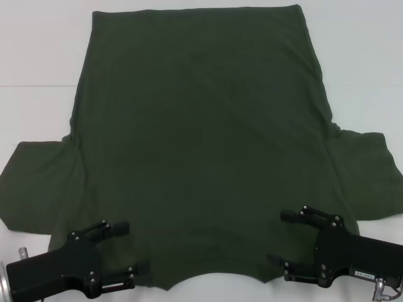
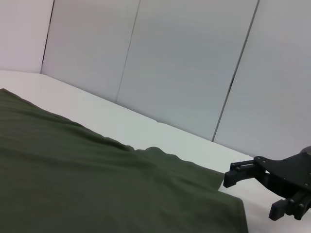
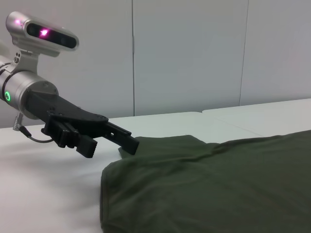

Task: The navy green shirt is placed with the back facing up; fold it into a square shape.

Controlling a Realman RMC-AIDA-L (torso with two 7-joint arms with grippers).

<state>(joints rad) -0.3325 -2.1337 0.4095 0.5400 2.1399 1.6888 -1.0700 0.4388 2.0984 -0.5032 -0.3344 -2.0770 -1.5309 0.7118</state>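
The navy green shirt (image 1: 201, 145) lies spread flat on the white table (image 1: 38, 50), plain side up, with its collar edge toward me and its hem at the far side. My left gripper (image 1: 129, 250) is open at the near left shoulder, its black fingers lying over the cloth's edge. At the near right shoulder my right gripper (image 1: 281, 238) is open in the same way. The left wrist view shows the shirt (image 2: 97, 179) and the right gripper (image 2: 252, 196) beyond it. The right wrist view shows a shirt corner (image 3: 204, 184) and the left gripper (image 3: 109, 148) open at it.
Both short sleeves (image 1: 34, 182) (image 1: 371, 176) stretch out to the sides, the right one reaching the picture's edge. A seam (image 1: 31, 85) crosses the white table at the left. Pale wall panels (image 2: 184, 63) stand behind the table.
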